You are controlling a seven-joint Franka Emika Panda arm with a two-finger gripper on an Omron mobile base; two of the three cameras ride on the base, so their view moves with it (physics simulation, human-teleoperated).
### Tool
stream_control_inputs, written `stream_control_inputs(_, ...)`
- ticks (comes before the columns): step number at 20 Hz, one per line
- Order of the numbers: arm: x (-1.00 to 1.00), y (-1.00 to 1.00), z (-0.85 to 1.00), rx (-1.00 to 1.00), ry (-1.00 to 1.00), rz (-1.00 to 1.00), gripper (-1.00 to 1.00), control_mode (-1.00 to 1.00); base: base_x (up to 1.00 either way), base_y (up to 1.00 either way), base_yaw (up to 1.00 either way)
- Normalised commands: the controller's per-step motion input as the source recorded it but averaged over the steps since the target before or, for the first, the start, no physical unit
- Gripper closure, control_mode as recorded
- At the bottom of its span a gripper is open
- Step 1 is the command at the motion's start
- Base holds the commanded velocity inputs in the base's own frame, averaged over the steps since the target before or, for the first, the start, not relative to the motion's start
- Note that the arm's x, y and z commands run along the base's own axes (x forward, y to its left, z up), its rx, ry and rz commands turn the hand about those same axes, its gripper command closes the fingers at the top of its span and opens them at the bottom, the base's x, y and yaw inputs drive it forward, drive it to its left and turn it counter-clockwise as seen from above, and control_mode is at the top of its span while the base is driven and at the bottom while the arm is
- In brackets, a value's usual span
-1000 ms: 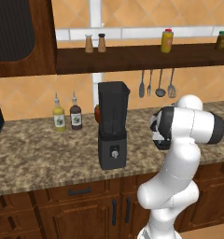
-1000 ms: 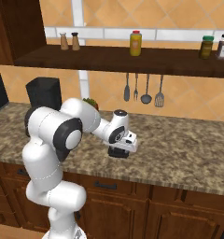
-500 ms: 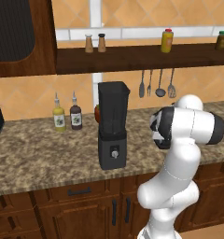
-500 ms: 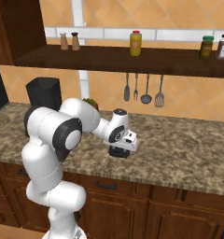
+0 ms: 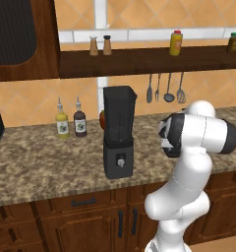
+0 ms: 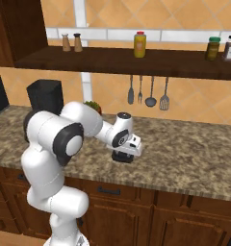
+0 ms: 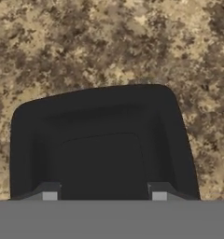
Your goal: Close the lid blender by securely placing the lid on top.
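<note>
A tall dark blender (image 5: 119, 132), its tapered square smoky-black jar standing upright on a dark grey boxy base with a round front knob, rises from a speckled brown granite bench (image 5: 41, 165). The jar's long axis is vertical and its open top faces up; the knob faces the front edge of the bench.

The small flat black square lid (image 7: 102, 144) with rounded corners lies flat on the bench, well to the right of the blender. In the hand view its broad face is turned up toward the camera, with a shallow recessed panel at its middle.

The white arm's gripper (image 6: 123, 156) is down on the bench, its jaws clenched on the lid, with 2 grey fingertips (image 7: 49, 196) against the lid's near edge.

Behind the blender, 2 small sauce bottles (image 5: 71, 121) stand upright by the tiled wall.
</note>
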Motion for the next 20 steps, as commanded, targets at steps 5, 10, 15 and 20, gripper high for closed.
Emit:
stream_control_inputs(5, -0.21, 0.00, 0.24, 0.03, -0.07, 0.00, 1.00, -1.00, 0.00, 0.00, 0.00)
stream_control_inputs(10, -0.38, 0.00, 0.68, 0.10, -0.23, 0.00, 1.00, -1.00, 0.00, 0.00, 0.00)
stream_control_inputs(15, -0.43, 0.06, 0.99, 0.10, -0.40, 0.00, 1.00, -1.00, 0.00, 0.00, 0.00)
stream_control_inputs(20, -0.43, 0.28, 1.00, 0.09, -0.49, 0.00, 1.00, -1.00, 0.00, 0.00, 0.00)
